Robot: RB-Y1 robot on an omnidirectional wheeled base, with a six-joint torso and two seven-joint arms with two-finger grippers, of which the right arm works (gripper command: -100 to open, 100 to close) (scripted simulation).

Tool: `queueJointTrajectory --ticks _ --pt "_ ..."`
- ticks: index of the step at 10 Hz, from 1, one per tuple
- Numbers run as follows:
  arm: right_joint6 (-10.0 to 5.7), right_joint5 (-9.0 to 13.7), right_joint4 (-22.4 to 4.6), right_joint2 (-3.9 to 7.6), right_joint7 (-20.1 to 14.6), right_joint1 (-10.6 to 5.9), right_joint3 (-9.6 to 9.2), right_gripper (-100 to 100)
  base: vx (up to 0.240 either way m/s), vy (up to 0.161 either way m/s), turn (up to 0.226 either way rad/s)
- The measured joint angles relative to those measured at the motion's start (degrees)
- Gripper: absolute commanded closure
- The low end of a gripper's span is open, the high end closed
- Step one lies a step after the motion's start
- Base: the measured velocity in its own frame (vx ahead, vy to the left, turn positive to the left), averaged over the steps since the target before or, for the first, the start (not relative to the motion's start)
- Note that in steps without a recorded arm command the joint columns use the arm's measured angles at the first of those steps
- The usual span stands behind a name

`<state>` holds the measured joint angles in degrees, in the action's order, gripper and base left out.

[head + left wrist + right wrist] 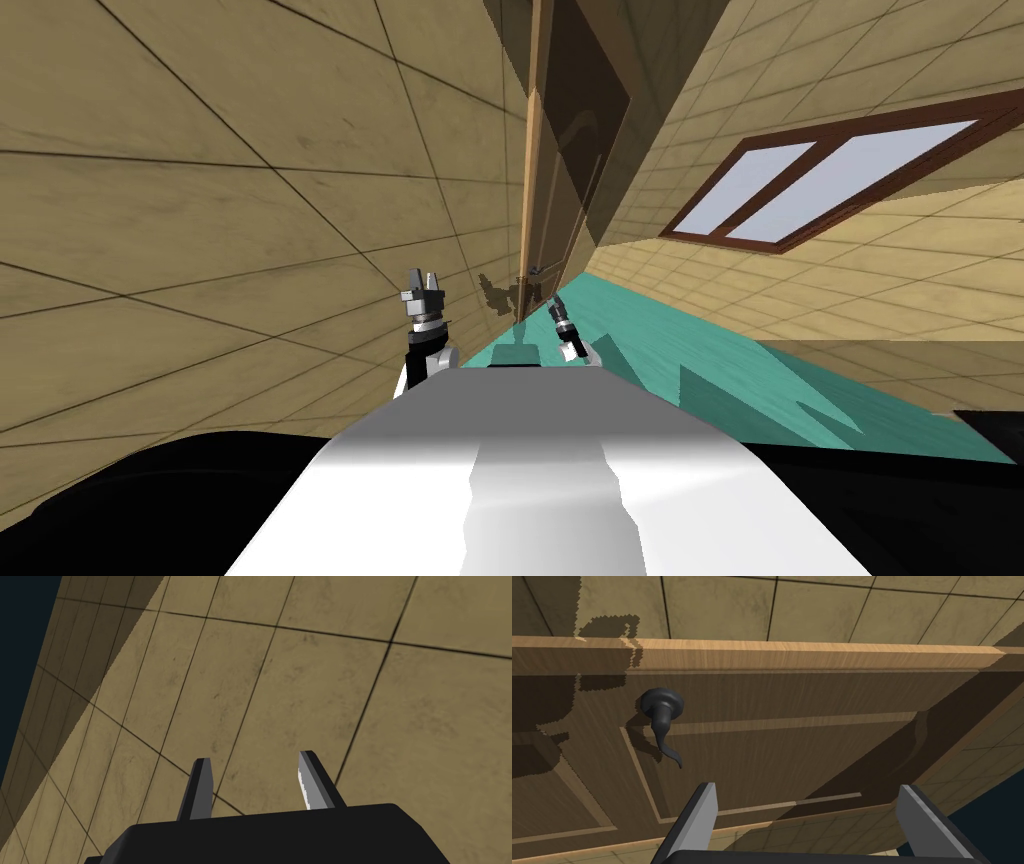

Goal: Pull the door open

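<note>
Right gripper (807, 787) spread wide, empty | dark curved lever handle (661, 718), head view centre, ungripped | straddle lever squarely before pulling | left gripper (425, 285) parted, empty

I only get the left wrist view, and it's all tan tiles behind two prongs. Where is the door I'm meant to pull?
Observer: The right wrist view has it: a brown wooden door faces the right tool.
Operator: Anything on it to grab?
Observer: A dark lever handle, ahead of the tool and off to one finger's side.
Operator: Is it gripped yet?
Observer: No. The tool's fingers stand wide open, clear of the handle.
</note>
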<state>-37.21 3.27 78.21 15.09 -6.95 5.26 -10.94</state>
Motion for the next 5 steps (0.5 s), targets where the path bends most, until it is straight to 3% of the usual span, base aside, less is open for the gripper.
queueJointTrajectory --ticks 5 --pt "-1.64 0.31 -6.23 1.71 -1.82 -2.58 -1.37 -100 0.067 -0.085 0.118"
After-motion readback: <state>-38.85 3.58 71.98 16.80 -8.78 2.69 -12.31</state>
